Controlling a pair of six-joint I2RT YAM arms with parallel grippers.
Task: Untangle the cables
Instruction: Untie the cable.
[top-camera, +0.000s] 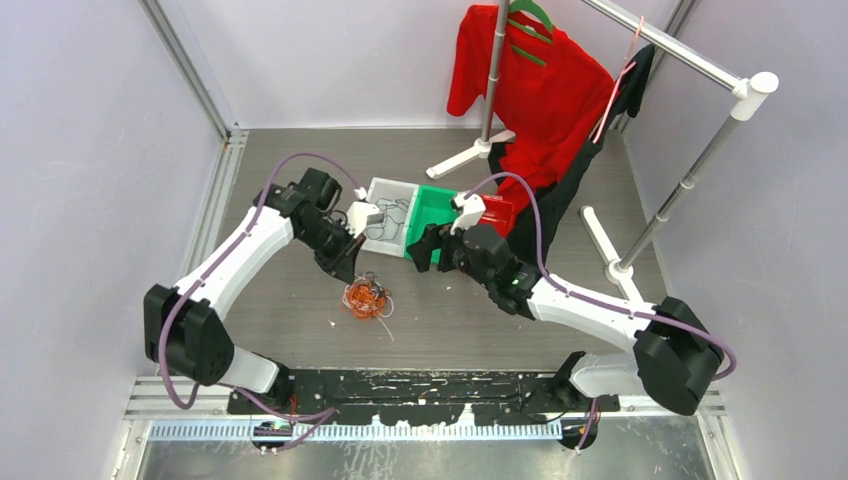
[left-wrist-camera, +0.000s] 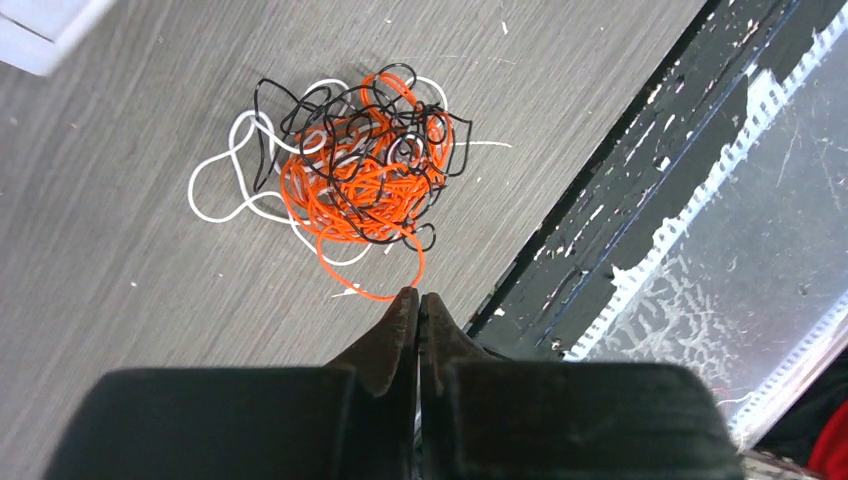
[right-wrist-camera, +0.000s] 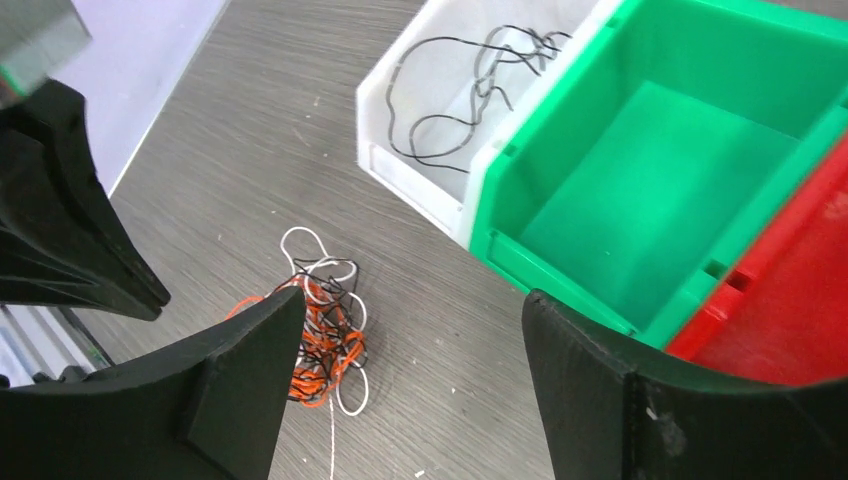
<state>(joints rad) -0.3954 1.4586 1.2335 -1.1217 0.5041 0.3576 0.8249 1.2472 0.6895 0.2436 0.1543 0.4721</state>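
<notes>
We see the cables (left-wrist-camera: 355, 170) in a round ball on the table (left-wrist-camera: 120, 250), upper middle of the left wrist view, with no long side. One orange end points down to the left gripper (left-wrist-camera: 418, 298), which is closed on nothing. The right gripper (right-wrist-camera: 412, 305) gapes wide, holding nothing.

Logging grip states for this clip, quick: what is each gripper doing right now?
Left gripper: closed, nothing visibly held, tips beside the cables.
Right gripper: open, holding nothing.
</notes>
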